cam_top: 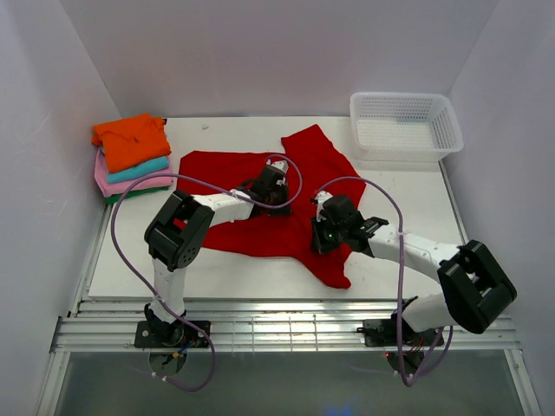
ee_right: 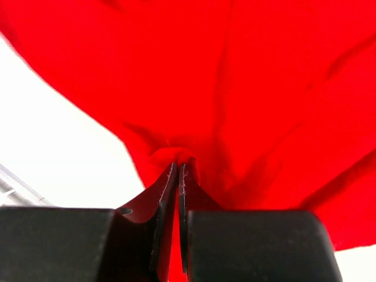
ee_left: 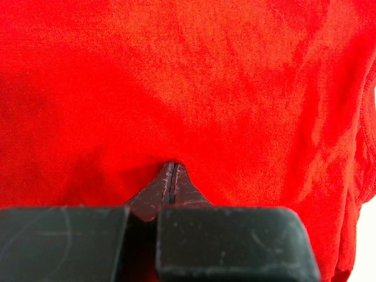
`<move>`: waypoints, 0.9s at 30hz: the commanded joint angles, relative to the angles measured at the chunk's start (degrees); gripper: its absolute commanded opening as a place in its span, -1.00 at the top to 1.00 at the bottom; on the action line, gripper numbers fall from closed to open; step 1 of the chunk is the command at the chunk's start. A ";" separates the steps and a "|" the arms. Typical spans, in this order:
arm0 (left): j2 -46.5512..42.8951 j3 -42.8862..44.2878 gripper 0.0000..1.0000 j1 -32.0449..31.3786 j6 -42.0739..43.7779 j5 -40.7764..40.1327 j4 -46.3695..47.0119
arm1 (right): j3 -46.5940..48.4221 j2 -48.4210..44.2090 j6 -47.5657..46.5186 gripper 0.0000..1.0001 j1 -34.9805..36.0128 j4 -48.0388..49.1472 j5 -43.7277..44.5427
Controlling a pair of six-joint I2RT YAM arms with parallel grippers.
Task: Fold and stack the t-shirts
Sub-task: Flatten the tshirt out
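Red cloth fills both wrist views: the red t-shirt lies spread and rumpled across the middle of the table. One sleeve reaches toward the far edge and a lower corner trails toward the near edge on your right.

Your left gripper sits on the shirt's upper middle. Its wrist view shows the left gripper with both fingers pressed together and the tips touching the fabric, which dimples slightly there. You cannot tell from that view whether any fold is caught between them.

Your right gripper is over the shirt's right side, nearer the near edge. Up close, the right gripper is clamped on a bunched ridge of the red t-shirt. A strip of red shows in the slit between the fingers, and creases fan out from the pinch.

At the far left corner, well apart from the arms, you have the folded stack: the orange t-shirt on top, then the teal t-shirt, the pink t-shirt and the dark green t-shirt at the bottom.

The white mesh basket stands at the far right corner, just beside the red shirt's upper sleeve.
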 commanded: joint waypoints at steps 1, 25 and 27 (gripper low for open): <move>-2.44 -0.61 1.00 -0.08 0.69 -0.99 -2.03 | 0.42 -5.53 -0.65 0.84 0.97 -3.08 -3.03; -1.12 1.15 1.00 -0.08 1.13 -1.25 -3.70 | -5.03 -11.43 -0.03 0.26 13.71 -11.18 -23.60; -0.94 1.50 1.00 -0.08 1.13 -1.25 -3.70 | -4.85 -11.26 -0.21 0.10 13.89 -10.21 -26.24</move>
